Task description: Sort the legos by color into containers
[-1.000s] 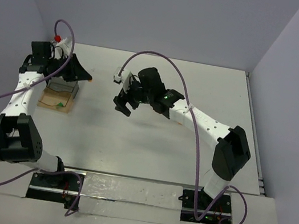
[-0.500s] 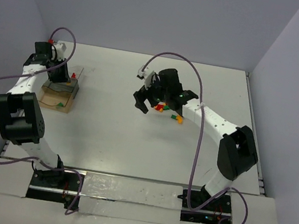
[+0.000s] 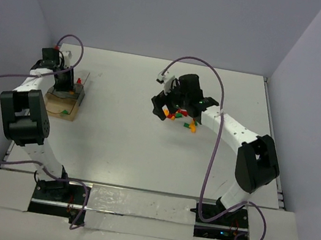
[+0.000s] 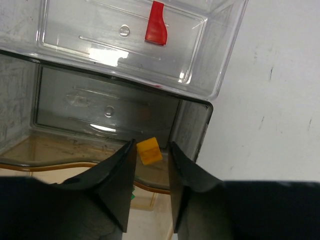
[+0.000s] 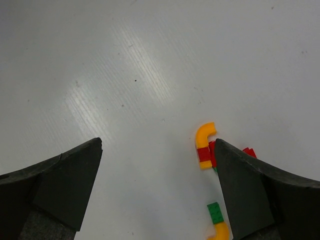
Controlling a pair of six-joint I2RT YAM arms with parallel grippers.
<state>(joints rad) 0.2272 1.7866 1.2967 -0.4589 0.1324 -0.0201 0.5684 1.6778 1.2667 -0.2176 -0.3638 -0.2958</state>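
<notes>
Lower right fingers (image 5: 65, 185) (spread wide) straight down astride the yellow-and-red curved piece (image 5: 205, 145), centring it before closing gently.

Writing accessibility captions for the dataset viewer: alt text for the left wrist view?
The left hand hangs over the clear containers, its two black fingers either side of a yellow lego; whether it is gripped is unclear. A red lego lies in the farther tray, white table at right.

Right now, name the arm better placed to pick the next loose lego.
Right. The right gripper hovers open over the loose legos; the left gripper is at the containers, over a yellow lego.
</notes>
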